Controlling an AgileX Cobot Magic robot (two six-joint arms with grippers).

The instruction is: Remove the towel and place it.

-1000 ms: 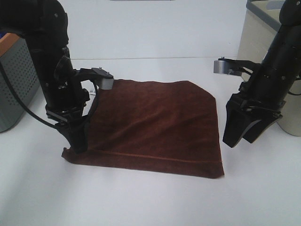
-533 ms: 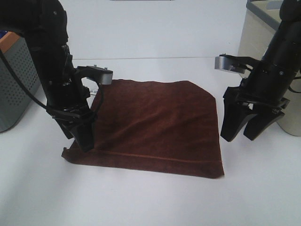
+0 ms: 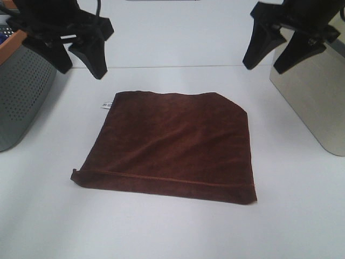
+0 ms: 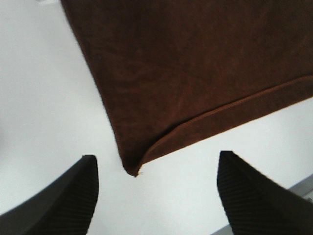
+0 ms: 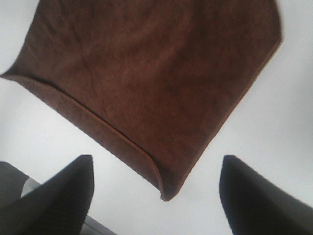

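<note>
Towel (image 3: 172, 148) lies flat on white counter (image 3: 178, 232), small white tag (image 3: 106, 104) at its far left corner, with left claw (image 3: 81, 56) and right claw (image 3: 272, 48) both spread wide, empty, raised clear above its far corners.

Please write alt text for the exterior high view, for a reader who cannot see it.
A dark reddish-brown towel lies spread flat on a white table, with nothing holding it. The left gripper and the right gripper hang open above its far corners, and a grey perforated basket stands at the left edge.
</note>
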